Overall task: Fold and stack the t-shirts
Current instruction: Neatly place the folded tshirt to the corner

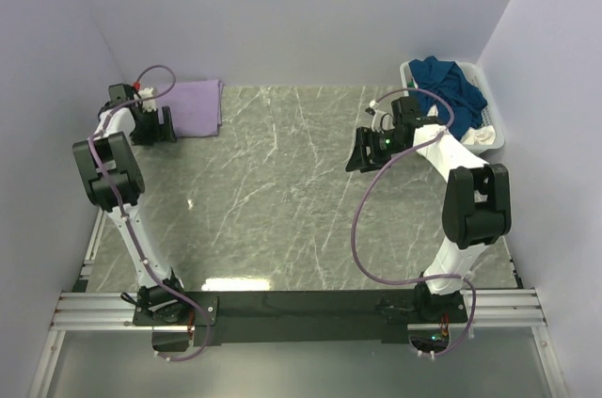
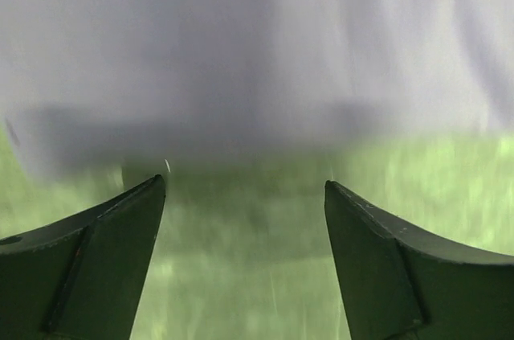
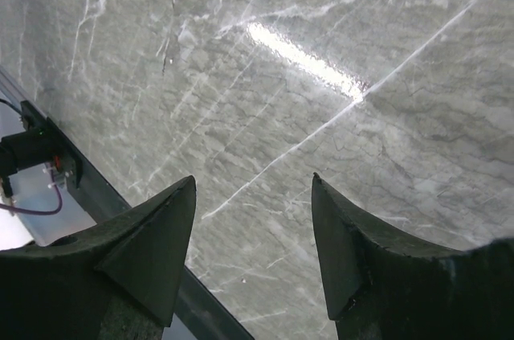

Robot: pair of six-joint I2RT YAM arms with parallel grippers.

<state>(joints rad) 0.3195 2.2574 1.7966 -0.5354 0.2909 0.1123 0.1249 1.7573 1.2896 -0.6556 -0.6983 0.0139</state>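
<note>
Top external view alone shows both garments: folded lilac t-shirt [image 1: 196, 104], flat rectangle at far-left corner of table [image 1: 282, 191]; crumpled teal t-shirt [image 1: 444, 81] heaped in white plastic basket [image 1: 493, 142], far right. Left wrist view: lilac cloth blurred, edges hard to trace, just beyond left gripper [image 2: 245, 195], jaws spread, nothing between. Right gripper [image 3: 253, 195] likewise spread, empty, over glossy grey veined marble-look top.

The left arm [image 1: 108, 167] and right arm [image 1: 475, 200] are built of white links and blocky black joints, each trailed by a looping purple cable [image 1: 354, 229]. The left gripper [image 2: 245, 182] and right gripper [image 3: 254, 178] are each fitted with two dark, wedge-shaped fingers [image 3: 152, 251].
</note>
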